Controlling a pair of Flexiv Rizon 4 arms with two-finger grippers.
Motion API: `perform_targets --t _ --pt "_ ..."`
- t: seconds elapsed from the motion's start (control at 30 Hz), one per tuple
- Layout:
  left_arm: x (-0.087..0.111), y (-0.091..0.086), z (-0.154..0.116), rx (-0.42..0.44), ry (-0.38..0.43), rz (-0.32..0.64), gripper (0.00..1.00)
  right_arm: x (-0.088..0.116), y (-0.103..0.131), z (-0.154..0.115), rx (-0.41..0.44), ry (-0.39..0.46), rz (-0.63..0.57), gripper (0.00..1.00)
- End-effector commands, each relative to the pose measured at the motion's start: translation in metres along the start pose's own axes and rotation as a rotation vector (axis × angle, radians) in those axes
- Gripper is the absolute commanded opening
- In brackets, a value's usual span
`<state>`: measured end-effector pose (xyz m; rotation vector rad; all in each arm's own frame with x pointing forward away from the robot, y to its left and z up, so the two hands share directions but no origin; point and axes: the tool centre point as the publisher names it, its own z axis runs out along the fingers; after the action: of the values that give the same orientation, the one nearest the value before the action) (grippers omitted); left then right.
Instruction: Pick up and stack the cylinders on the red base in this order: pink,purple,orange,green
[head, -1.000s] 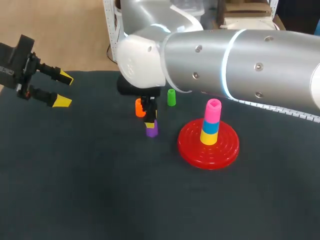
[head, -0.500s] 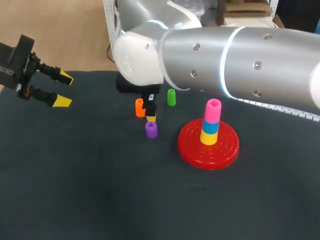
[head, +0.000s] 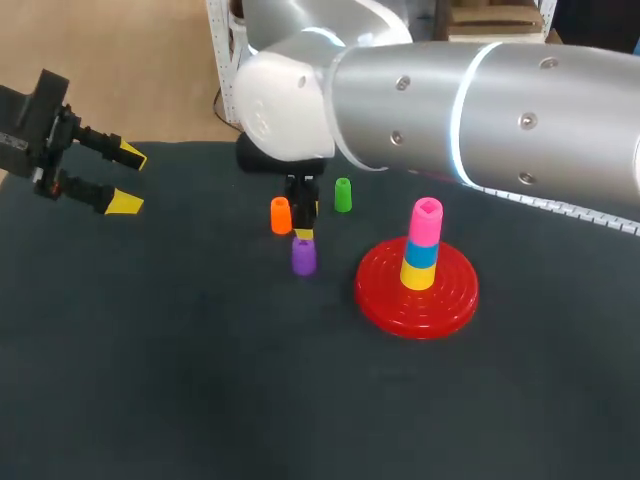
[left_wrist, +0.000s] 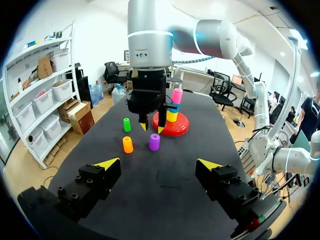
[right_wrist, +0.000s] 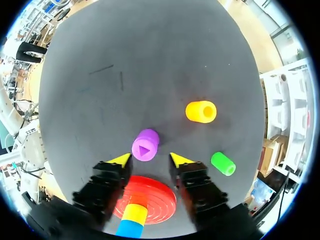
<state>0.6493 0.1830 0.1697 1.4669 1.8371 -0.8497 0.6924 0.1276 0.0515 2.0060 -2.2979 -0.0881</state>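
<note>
Seen from the head view, the right arm (head: 480, 110) is reaching across the dark counter (head: 200, 380) and its right end effector (head: 303, 225) is hanging directly over the upright purple cylinder (head: 303, 257), which is standing between the orange cylinder (head: 280, 215) and the red base (head: 417, 292). The green cylinder (head: 343, 195) is waiting just behind, and the pink cylinder (head: 427, 222) is already sitting atop a blue piece (head: 421, 254) and a yellow piece (head: 417, 275) on the base. The left end effector (head: 120, 178) is hovering spread and empty, well apart at the counter's far left. From the left wrist view, the right end effector's yellow tips are pointing down just above the purple cylinder (left_wrist: 154, 142). From the right wrist view, those fingers are standing spread, with the purple cylinder (right_wrist: 145, 145) just ahead of and between the tips, neither one touching it; its triangular bore is facing up. Purple is looking like the next piece due. It is probably a light, stiff, smooth plastic piece, likely best pinched across its round wall near mid-height and kept upright so that the bore seats over the pink top.
</note>
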Motion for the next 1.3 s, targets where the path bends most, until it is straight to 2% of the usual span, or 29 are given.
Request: perform_targets --t 0.03,0.8,0.83,0.9,1.13,1.3 --pt "0.001 0.000 0.000 -0.002 -0.002 0.002 1.00 0.003 0.007 -0.001 0.009 -0.010 -0.009 1.00" --pt "0.001 0.000 0.000 -0.002 -0.002 0.002 1.00 -0.006 0.006 0.021 0.035 0.004 -0.032 1.00" --pt "0.001 0.000 0.000 -0.002 -0.002 0.002 1.00 -0.007 0.006 0.022 0.038 0.005 -0.031 0.92" --pt "0.001 0.000 0.000 -0.002 -0.002 0.002 1.00 -0.006 0.006 0.023 0.041 0.008 -0.027 0.50" --pt "0.001 0.000 0.000 -0.002 -0.002 0.002 1.00 -0.006 0.006 0.028 0.040 -0.001 -0.020 0.31" --pt "0.001 0.000 0.000 -0.002 -0.002 0.002 1.00 -0.004 0.005 0.030 0.038 -0.002 -0.011 0.27"
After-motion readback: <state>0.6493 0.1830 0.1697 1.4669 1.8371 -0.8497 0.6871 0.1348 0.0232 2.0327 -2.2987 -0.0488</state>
